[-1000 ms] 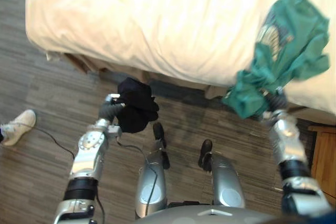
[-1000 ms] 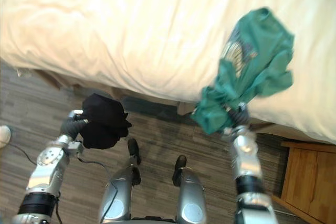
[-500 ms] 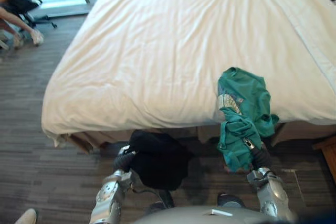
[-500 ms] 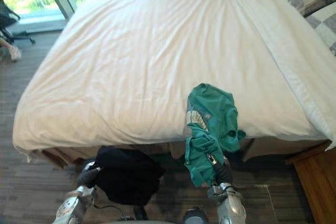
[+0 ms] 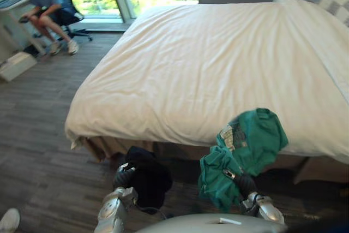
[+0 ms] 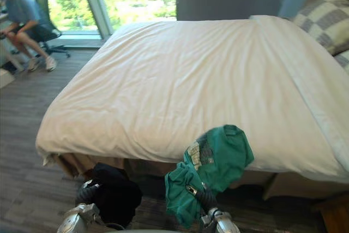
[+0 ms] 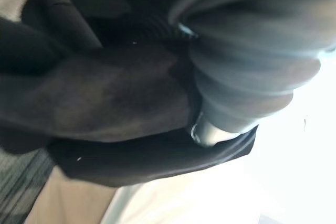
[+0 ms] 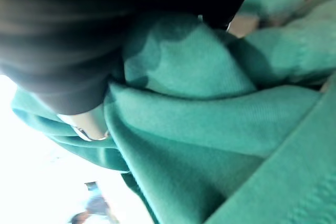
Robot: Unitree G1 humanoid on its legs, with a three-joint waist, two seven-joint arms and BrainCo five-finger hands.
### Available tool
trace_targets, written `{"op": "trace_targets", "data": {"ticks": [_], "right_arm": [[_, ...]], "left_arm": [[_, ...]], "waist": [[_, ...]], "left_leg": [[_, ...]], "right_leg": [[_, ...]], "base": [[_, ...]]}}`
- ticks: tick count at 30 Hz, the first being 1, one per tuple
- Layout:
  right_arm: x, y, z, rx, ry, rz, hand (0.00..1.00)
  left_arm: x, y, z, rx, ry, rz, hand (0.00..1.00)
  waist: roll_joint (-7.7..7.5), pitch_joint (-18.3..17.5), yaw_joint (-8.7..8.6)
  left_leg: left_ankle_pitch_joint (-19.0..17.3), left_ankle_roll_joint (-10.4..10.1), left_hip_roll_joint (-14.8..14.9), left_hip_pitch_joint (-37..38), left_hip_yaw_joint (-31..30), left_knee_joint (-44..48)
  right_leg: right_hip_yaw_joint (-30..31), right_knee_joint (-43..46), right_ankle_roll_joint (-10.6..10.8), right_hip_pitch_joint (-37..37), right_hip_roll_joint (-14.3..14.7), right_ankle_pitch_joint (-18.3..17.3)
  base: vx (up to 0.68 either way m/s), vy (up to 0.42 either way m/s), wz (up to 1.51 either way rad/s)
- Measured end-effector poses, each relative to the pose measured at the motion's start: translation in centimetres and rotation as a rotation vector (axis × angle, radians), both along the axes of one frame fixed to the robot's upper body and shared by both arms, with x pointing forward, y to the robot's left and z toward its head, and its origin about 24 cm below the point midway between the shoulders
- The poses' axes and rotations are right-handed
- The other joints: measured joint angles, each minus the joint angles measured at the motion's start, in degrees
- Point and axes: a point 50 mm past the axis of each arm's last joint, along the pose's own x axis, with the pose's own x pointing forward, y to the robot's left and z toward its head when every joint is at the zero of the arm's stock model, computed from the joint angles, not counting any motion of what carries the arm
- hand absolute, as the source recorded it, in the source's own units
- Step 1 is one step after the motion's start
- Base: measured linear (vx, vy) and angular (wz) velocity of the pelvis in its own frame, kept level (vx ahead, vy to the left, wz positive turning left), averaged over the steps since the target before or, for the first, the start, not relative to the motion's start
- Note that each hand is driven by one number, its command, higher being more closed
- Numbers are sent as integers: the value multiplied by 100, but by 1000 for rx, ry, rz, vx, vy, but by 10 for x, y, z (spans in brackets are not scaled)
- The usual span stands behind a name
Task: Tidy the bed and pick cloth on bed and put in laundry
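My left hand is shut on a bunched black cloth, held low over the floor in front of the bed's near side. In the left wrist view the black cloth wraps round the hand's ribbed cover. My right hand is shut on a green cloth with a printed patch; it hangs off the hand and its top rises against the bed's edge. Green folds crowd the right wrist view. The bed carries a smooth white duvet with nothing lying on it.
Checked pillows lie at the bed's far right. A person sits on a chair by the windows at far left, with a white box on the floor nearby. Dark wood flooring runs along the bed's left side.
The whole picture has shifted: the camera has tilted up from the floor toward the bed's far side. Both hands still hold their cloths, now low in the picture.
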Motion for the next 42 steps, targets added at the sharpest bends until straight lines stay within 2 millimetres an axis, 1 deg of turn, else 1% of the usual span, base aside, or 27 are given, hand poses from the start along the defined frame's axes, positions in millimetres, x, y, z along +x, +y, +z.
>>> {"op": "trace_targets", "data": {"ticks": [1, 3, 5, 8, 9, 12, 13, 14, 15, 16, 17, 18, 19, 20, 21, 23, 24, 26, 28, 30, 32, 34, 37, 39, 40, 41, 42], "right_arm": [[-5, 3, -4, -1, 28, 0, 100], [-12, 5, -6, 4, 46, -16, 100], [-17, 9, -6, 40, 50, -63, 100], [-17, 14, -4, 82, 33, -114, 100], [-17, 14, -3, 90, 28, -129, 100], [-10, 12, 5, 95, -31, -142, 100], [-5, 11, 11, 95, -69, -148, 100], [1, 10, 18, 95, -107, -152, 100], [4, 9, 21, 93, -126, -155, 100], [7, 7, 27, 85, -156, -163, 100], [8, 1, 30, 66, -173, -175, 100], [11, -4, 31, 50, -181, -177, 100], [21, -6, 34, 42, -207, -168, 100], [31, -4, 37, 49, -233, -160, 100], [31, -2, 34, 54, -222, -161, 100], [31, -8, 25, 38, -178, -171, 100], [30, -12, 22, 32, -163, -183, 100], [30, -12, 21, 33, -159, -186, 100], [30, -15, 19, 29, -149, -207, 100], [25, -15, 15, 25, -128, -214, 100], [26, -15, 16, 20, -136, -217, 100], [30, -13, 18, 17, -149, -216, 100], [28, -17, 16, -13, -133, -225, 100], [22, -19, 13, -23, -114, -236, 100], [14, -21, 9, -31, -83, -245, 100], [5, -19, 3, -32, -47, -258, 100], [2, -18, 1, -29, -38, -255, 100]], "left_arm": [[-8, -10, -6, -13, 35, 18, 100], [-41, -31, -18, -24, 133, 48, 100], [-67, -46, -20, -36, 165, 77, 100], [-86, -42, -16, 16, 164, 142, 100], [-88, -40, -16, 28, 170, 162, 100], [-83, -36, -11, 39, 134, 197, 100], [-74, -35, -7, 35, 94, 212, 100], [-64, -33, -1, 34, 48, 214, 100], [-59, -32, 2, 33, 23, 209, 100], [-53, -31, 6, 29, -15, 199, 100], [-45, -34, 8, 11, -39, 194, 100], [-42, -37, 8, 0, -49, 196, 100], [-35, -36, 10, -5, -68, 212, 100], [-30, -32, 10, 7, -74, 201, 100], [-30, -33, 7, 7, -59, 190, 100], [-32, -43, 3, -15, -32, 165, 100], [-36, -46, 2, -19, -22, 149, 100], [-31, -45, 4, -16, -38, 144, 100], [-22, -40, 8, 4, -66, 128, 100], [-22, -40, 8, 12, -63, 101, 100], [-22, -41, 8, 12, -63, 93, 100], [-21, -37, 9, 26, -71, 80, 100], [-23, -45, 7, 7, -64, 38, 100], [-26, -47, 6, 4, -57, 24, 100], [-24, -47, 7, 6, -61, 18, 100], [-18, -49, 8, 14, -74, -19, 100], [-16, -48, 8, 21, -76, -34, 100]], "waist": [[-80, 16, 49], [-98, 20, 239], [-155, 34, 335], [-216, 86, 647], [-232, 83, 666], [-314, 124, 695], [-338, 146, 704], [-366, 210, 685], [-367, 263, 661], [-318, 326, 640], [-61, 410, 587], [46, 436, 561], [148, 481, 557], [107, 585, 555], [51, 601, 489], [63, 578, 587], [39, 564, 617], [42, 563, 597], [-19, 613, 574], [8, 622, 533], [46, 661, 577], [-153, 685, 635], [-136, 689, 656], [-46, 685, 628], [6, 679, 587], [137, 668, 466], [115, 688, 428]], "left_leg": [[63, -31, -66, -7, -192, 0], [104, -37, -93, -8, -486, -1], [108, -31, -136, -59, -702, -3], [157, 0, -187, -228, -902, -2], [162, 8, -187, -279, -866, -2], [218, 110, -214, -498, -545, 7], [210, 262, -216, -624, -238, 24], [124, 667, -220, -753, 284, 201], [61, 892, -210, -815, 579, 371], [3, 1089, -140, -853, 1072, 648], [17, 1148, -12, -830, 1266, 714], [2, 1133, 27, -829, 1227, 685], [-4, 1144, 49, -829, 1256, 632], [-72, 1115, -20, -902, 1449, 810], [-152, 1065, 7, -922, 1544, 955], [-569, 1042, 78, -887, 2217, 1490], [-717, 1064, -117, -840, 2139, 1574], [-785, 1137, -247, -848, 1974, 1613], [-770, 1203, -414, -671, 1466, 1407], [-639, 1161, -380, -346, 958, 1048], [-563, 1117, -397, -170, 784, 862], [-540, 1050, -571, -125, 679, 821], [-780, 858, -456, -31, 1143, 643], [-636, 833, -488, 36, 1068, 479], [-567, 884, -492, 110, 826, 397], [-481, 943, -410, 98, 423, 402], [-431, 946, -366, 90, 244, 378]], "right_leg": [[-152, 1, 9, 122, -36, -94], [-389, -9, -14, 306, -19, -117], [-603, -80, -16, 410, -12, -181], [-984, -277, 23, 557, -19, -229], [-1159, -311, 35, 608, -22, -236], [-1848, -283, 144, 733, -96, -260], [-2157, -273, 218, 799, -112, -217], [-2518, -172, 294, 878, -172, -166], [-2694, -58, 325, 942, -221, -143], [-2966, 323, 309, 981, -322, -103], [-3043, 1140, 106, 844, -457, -101], [-2979, 1372, 25, 729, -420, -196], [-2800, 650, 55, 545, -107, -454], [-2712, -155, -53, 512, 6, -137], [-2747, -242, -65, 598, -49, -42], [-2974, 145, 18, 650, -405, -93], [-3042, 324, 145, 713, -598, -125], [-3197, 527, 231, 767, -719, -40], [-3368, 1333, 140, 765, -916, 277], [-3395, 1372, 196, 735, -778, -232], [-3458, 1190, 140, 594, -773, -265], [-3522, 615, -121, 341, -844, 444], [-3716, 706, -126, 453, -952, 434], [-3503, 933, -210, 406, -961, 446], [-2975, 1329, -544, 244, -930, 498], [-2274, 1289, -514, 86, -617, 278], [-1900, 1081, -465, 68, -383, 163]], "base": [[48, -56, 96], [21, -84, 73], [-4, -66, 77], [-28, -64, 67], [-52, -69, 78], [-14, -50, 115], [63, -15, 157], [91, 15, 178], [127, 70, 210], [113, 109, 220], [103, 101, 220], [72, 51, 195], [62, 31, 161], [66, 59, 155], [146, 117, 102], [242, 156, 51], [233, 153, 42], [208, 144, 62], [260, 137, 108], [209, 13, 107], [152, -34, 68], [114, -84, 57], [60, -72, 34], [100, -41, 43], [118, -5, 103], [129, -24, 128], [116, -72, 156]]}}
